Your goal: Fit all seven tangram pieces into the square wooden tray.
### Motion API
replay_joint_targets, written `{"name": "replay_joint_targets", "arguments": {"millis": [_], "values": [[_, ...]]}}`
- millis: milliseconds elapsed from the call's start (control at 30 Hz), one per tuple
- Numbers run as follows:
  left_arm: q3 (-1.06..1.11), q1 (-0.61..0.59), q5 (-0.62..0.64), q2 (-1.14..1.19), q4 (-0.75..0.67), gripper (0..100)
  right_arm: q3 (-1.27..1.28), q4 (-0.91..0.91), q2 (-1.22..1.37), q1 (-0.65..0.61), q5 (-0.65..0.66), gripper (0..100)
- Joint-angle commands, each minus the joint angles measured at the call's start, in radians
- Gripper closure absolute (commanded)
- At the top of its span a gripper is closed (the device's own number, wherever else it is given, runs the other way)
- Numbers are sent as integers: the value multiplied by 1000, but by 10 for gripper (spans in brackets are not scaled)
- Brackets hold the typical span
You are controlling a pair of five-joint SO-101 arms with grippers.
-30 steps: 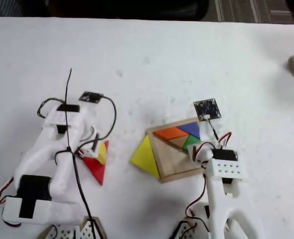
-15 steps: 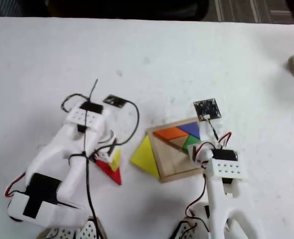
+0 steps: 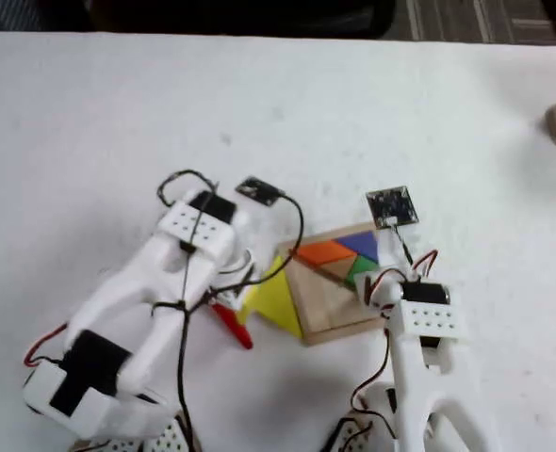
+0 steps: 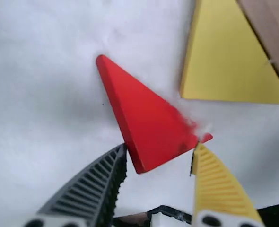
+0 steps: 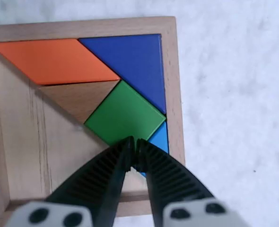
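White table (image 3: 118, 113) carries the wooden tray (image 5: 82, 22), with the yellow triangle (image 4: 229, 61) just beside its outer edge. Nearby, our left pincer (image 4: 159, 149) clamps the red triangle (image 4: 146, 123). Our right pincer (image 5: 135, 144) hangs nearly closed over the tray's green square (image 5: 123, 113).

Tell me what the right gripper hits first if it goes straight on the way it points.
Most likely the green square: the right gripper points down at its near corner, beside the light-blue triangle in the wooden tray. Whether the tips touch it is unclear.
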Motion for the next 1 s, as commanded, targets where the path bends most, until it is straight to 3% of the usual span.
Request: {"name": "replay_joint_targets", "arguments": {"millis": [0, 200, 267, 367, 767, 967], "values": [[-43, 65, 38, -10, -44, 762, -8, -12, -31, 10, 11, 981], [9, 74, 78, -7, -81, 771, -8, -12, -31, 24, 11, 981], [44, 71, 80, -7, -127, 825, -8, -12, -31, 24, 11, 981], [95, 73, 80, -7, -203, 986, -8, -12, -31, 24, 11, 981], [95, 65, 80, -19, -218, 980, -8, -10, -31, 25, 11, 981], [31, 27, 80, -193, -161, 980, -14, -7, -33, 64, 3, 981]]}}
